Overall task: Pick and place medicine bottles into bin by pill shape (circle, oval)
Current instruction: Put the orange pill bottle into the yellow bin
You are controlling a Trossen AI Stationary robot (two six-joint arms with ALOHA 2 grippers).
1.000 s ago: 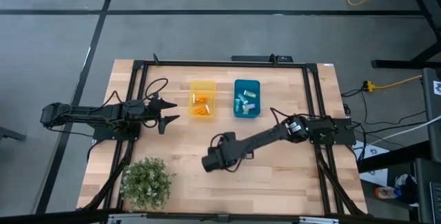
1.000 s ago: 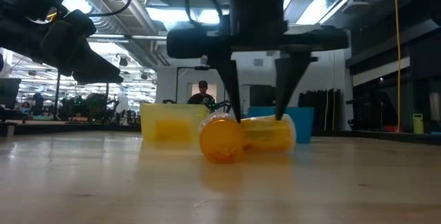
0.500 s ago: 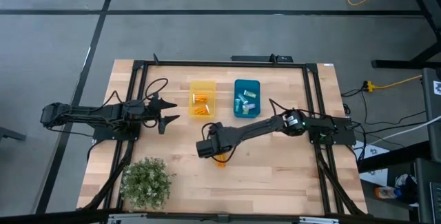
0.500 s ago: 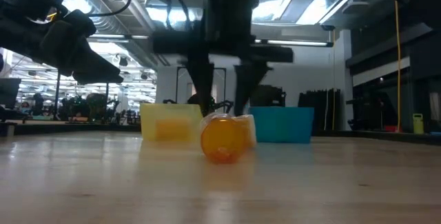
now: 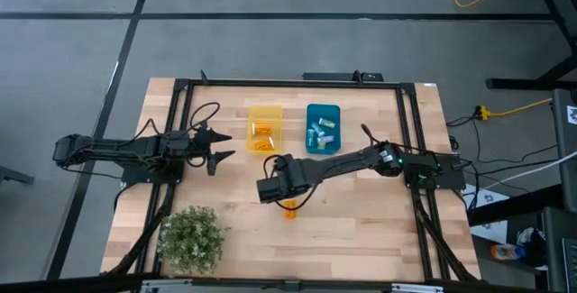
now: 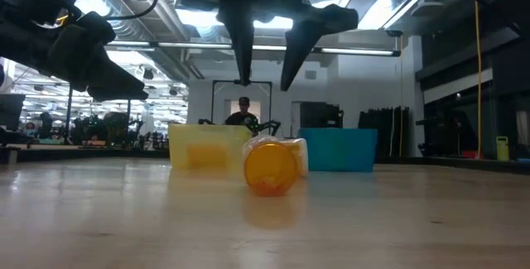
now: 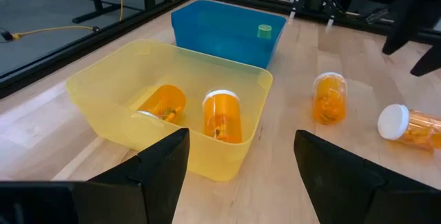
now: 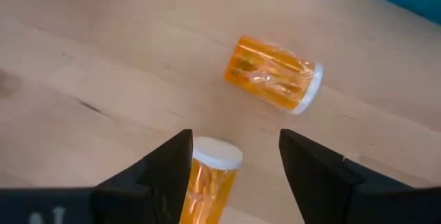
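Observation:
Two orange medicine bottles lie on their sides on the wooden table: one (image 8: 272,74), and one with a white cap (image 8: 210,176) beneath my right gripper (image 8: 234,141). That gripper (image 6: 265,83) hangs open above them, fingers pointing down, touching nothing. From above only one bottle (image 5: 289,210) shows beside it. My left gripper (image 7: 238,176) waits open at the table's left, facing the yellow bin (image 5: 265,129), which holds orange bottles (image 7: 222,116). The blue bin (image 5: 323,128) holds clear and teal ones.
A potted plant (image 5: 191,237) stands at the near left corner. Black frame rails (image 5: 178,113) run along the table's left, far and right sides. Bare wood lies between the bins and the near edge.
My right gripper has risen from around the bottles and gone a little toward the far edge, rolling about its own axis. The bottle that lay broadside between its fingers in the low view now shows only partly behind the end-on bottle.

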